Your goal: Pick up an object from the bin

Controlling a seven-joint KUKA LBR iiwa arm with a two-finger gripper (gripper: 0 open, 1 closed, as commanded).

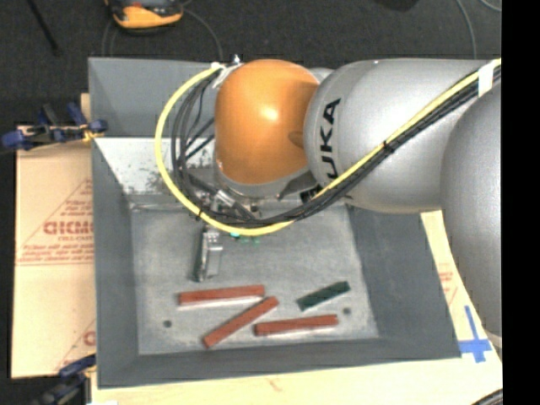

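Camera view: gripper [207,258] (opening: cannot tell) near red bar [221,296]; bin floor [152,264] open leftward.

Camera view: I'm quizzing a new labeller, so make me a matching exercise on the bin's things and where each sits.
1. dark green stick
2. slanted red-brown stick
3. gripper

A. over the left end of the long level red-brown stick
B. farthest right, tilted
C. lower end nearest the bottom-left corner of the bin

Pairs: 1-B; 2-C; 3-A.
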